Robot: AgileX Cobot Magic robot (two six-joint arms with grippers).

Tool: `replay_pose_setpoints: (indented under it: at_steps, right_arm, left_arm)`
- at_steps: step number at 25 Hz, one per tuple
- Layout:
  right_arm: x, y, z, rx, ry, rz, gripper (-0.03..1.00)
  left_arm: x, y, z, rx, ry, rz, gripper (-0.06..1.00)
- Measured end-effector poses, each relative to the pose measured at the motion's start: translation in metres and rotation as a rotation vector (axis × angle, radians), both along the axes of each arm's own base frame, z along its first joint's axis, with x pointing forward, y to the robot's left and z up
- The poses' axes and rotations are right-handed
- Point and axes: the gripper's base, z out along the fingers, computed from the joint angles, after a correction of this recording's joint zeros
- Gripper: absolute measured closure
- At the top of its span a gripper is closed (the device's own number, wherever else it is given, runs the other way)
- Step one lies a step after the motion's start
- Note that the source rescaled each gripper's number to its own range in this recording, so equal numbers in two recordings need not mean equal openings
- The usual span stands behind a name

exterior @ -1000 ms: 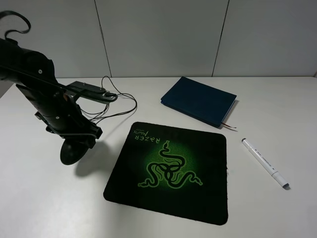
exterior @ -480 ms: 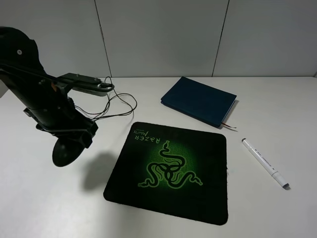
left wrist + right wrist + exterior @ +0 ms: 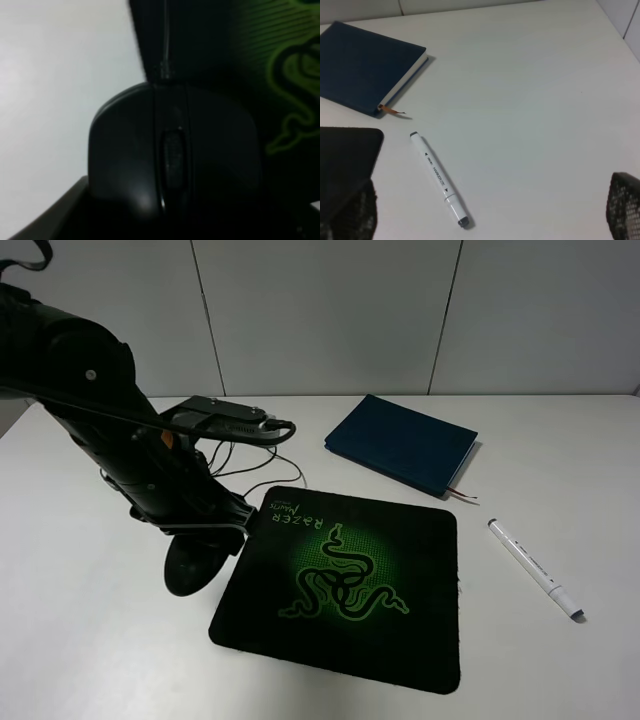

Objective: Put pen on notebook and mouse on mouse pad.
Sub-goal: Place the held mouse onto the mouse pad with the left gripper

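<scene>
**Mouse at the pad's edge**

Left gripper (image 3: 205,530) clamped on the mouse (image 3: 192,568), over the pad (image 3: 420,640) edge; only its wrist view shows the scroll wheel (image 3: 172,150). Right gripper (image 3: 487,215) wide, empty. Pen (image 3: 535,568) on the table (image 3: 560,460), apart from the notebook (image 3: 400,445).

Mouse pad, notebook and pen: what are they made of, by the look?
The mouse pad looks like cloth over foam or rubber: matte black, thin, printed green logo. The notebook seems board covered in matte teal cloth or paper; pale page edges show. The pen looks like smooth white plastic with printed lettering.
</scene>
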Motion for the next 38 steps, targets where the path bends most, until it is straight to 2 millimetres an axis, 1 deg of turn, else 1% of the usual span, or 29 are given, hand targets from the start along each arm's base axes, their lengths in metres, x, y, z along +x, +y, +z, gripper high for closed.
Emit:
replay_pose_setpoints:
  at_steps: [3,11,17,20,23,30,38]
  right_arm:
    - [0.0,0.0,0.0,0.0,0.0,0.0,-0.03]
    - [0.0,0.0,0.0,0.003,0.0,0.002,-0.03]
    - [0.0,0.0,0.0,0.003,0.0,0.002,-0.03]
    - [0.0,0.0,0.0,0.003,0.0,0.002,-0.03]
    - [0.0,0.0,0.0,0.003,0.0,0.002,-0.03]
    - [0.0,0.0,0.0,0.003,0.0,0.002,-0.03]
    - [0.0,0.001,0.0,0.005,-0.001,0.004,-0.03]
  left_arm:
    - [0.002,-0.017,-0.002,0.0,0.014,-0.002,0.94]
    - [0.016,-0.075,-0.012,0.003,0.032,-0.05,0.94]
    - [0.026,-0.111,-0.018,-0.004,0.033,-0.071,0.94]
    - [0.028,-0.125,-0.024,-0.007,0.041,-0.083,0.94]
    - [0.029,-0.132,-0.035,-0.003,0.067,-0.077,0.94]
    - [0.029,-0.136,-0.059,0.034,0.105,-0.076,0.94]
    - [0.031,-0.138,-0.061,0.015,0.087,-0.076,0.94]
